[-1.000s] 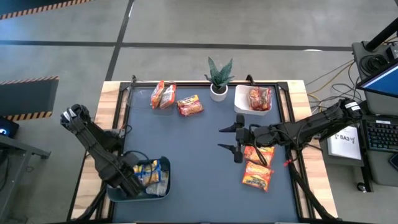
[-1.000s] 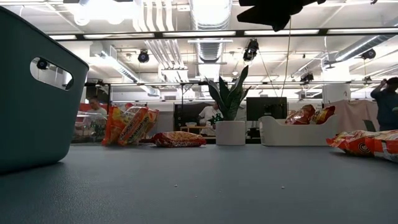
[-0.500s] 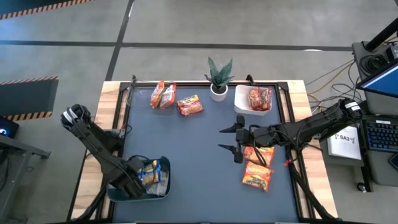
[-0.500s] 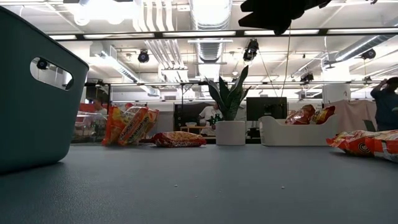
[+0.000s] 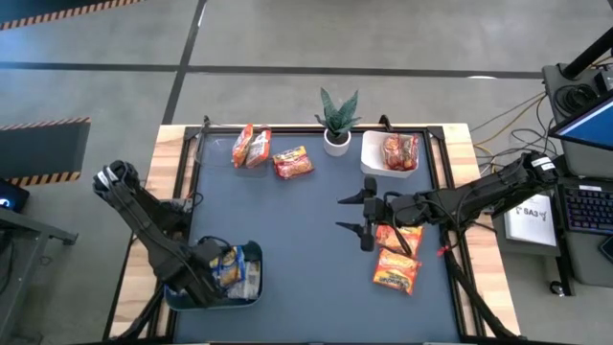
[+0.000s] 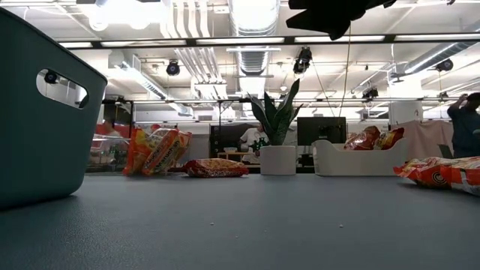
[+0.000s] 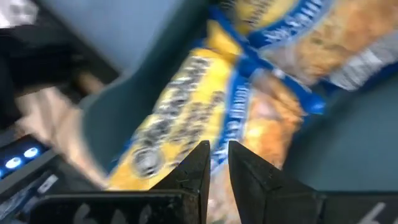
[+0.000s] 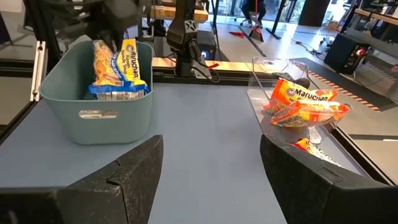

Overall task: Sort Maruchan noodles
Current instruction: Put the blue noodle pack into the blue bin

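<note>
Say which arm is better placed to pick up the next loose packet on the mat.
The right. Its open tool hovers beside the two orange packets on the mat's right side, while the left tool is down in the teal bin among the yellow packets.

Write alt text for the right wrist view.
A teal bin holding yellow-and-blue packets stands across a grey table. Nearby, a clear tray holds orange packets. The right tool is open in the foreground.
</note>
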Controlling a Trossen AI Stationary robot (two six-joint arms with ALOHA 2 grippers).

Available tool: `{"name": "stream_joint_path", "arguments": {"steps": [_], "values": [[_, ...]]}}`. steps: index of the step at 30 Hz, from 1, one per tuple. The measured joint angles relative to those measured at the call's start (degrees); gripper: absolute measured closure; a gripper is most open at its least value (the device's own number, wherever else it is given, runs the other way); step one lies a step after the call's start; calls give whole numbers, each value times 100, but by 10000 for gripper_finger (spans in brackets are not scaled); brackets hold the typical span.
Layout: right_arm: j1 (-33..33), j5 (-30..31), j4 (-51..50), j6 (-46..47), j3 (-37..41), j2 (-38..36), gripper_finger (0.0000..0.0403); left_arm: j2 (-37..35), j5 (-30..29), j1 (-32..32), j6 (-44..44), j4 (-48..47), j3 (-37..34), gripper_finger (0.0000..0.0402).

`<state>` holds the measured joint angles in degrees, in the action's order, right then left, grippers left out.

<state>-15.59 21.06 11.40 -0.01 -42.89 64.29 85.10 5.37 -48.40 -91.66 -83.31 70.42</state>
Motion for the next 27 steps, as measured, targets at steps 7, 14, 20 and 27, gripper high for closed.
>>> {"name": "stream_joint_path", "arguments": {"steps": [7,14,20,27], "values": [[0,0,-2,-4,4,0,147,0,-636,24,-40,-313,191,359],[0,0,-2,-9,22,0,147,2,-738,-82,1290,759,-43,308],[1,0,4,33,119,0,147,2,-899,-83,1063,945,-71,272],[2,0,2,39,238,0,147,3,-1024,-22,-558,960,-81,276]]}}
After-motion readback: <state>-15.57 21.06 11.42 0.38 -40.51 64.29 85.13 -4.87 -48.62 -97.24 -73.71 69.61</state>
